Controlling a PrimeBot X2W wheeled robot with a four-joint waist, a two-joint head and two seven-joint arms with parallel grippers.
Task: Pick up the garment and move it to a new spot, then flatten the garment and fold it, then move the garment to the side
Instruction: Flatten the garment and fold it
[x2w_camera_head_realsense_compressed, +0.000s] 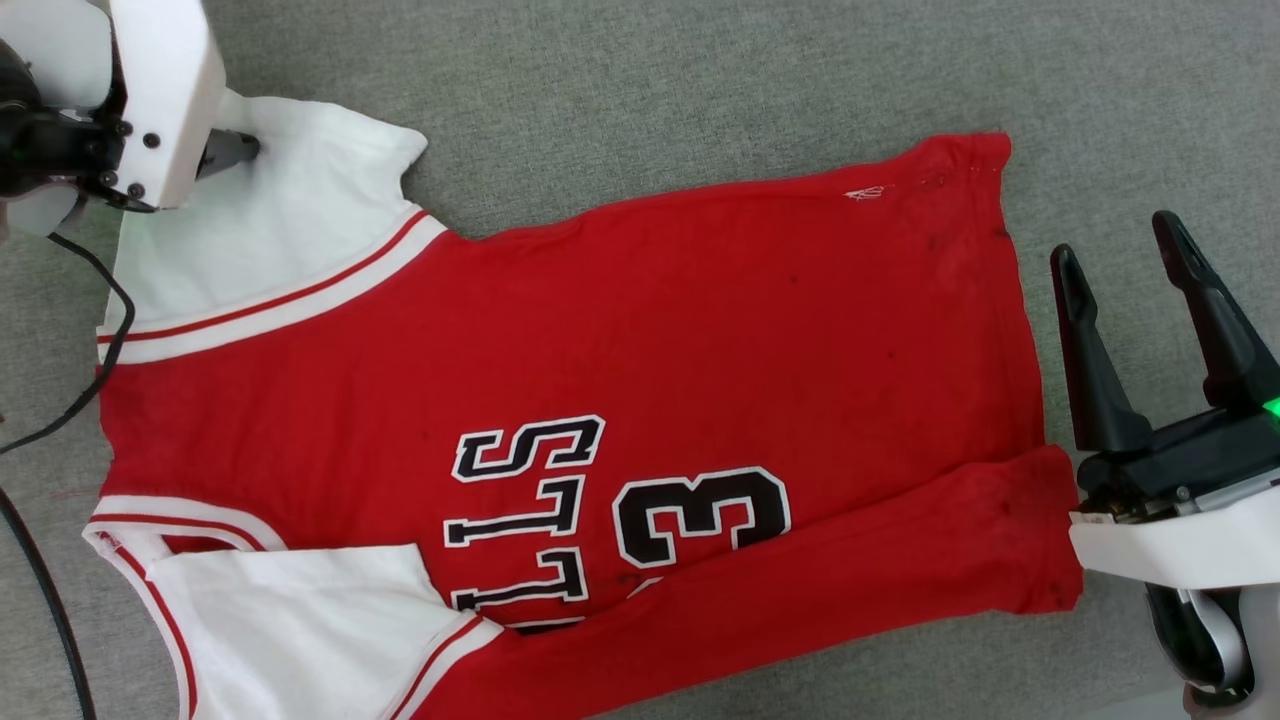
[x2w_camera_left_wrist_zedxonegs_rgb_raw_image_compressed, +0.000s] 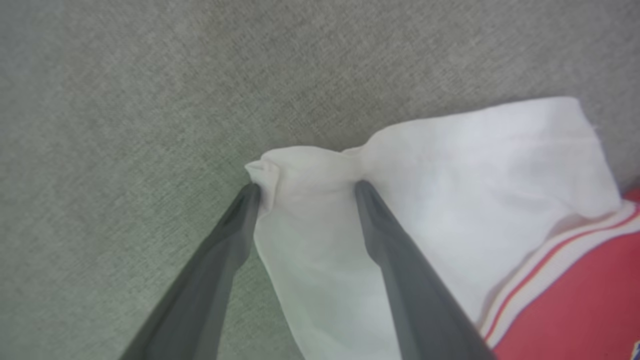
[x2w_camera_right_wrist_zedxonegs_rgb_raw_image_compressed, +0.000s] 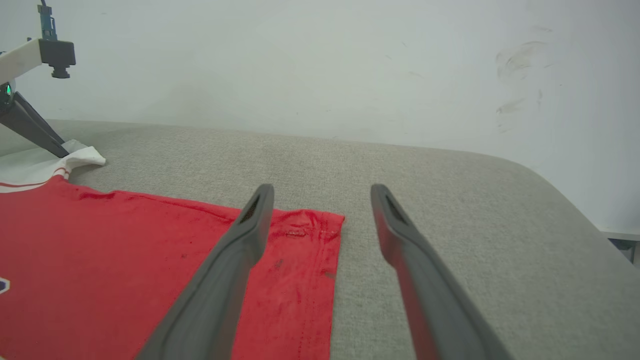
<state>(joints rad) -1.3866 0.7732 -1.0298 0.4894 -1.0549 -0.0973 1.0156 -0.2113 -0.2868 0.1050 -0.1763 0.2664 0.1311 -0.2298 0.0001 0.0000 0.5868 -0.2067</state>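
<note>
Two tools spread wide: left tool (x2w_camera_left_wrist_zedxonegs_rgb_raw_image_compressed: 305, 187) straddles bunched white sleeve of garment (x2w_camera_head_realsense_compressed: 650, 330); right tool (x2w_camera_head_realsense_compressed: 1115, 238) empty beside hem.

Red garment (x2w_camera_head_realsense_compressed: 700, 340) with white sleeves, spread flat on grey cloth, near long edge folded over.

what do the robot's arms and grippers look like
Each gripper has two long, dark grey fingers tapering to narrow tips: the left gripper and the right gripper. The right one's fingers rise from a black base with a small green light, on a smooth white wrist shell. The left arm carries a boxy white housing with dark screws, and black cables trail from it.
</note>
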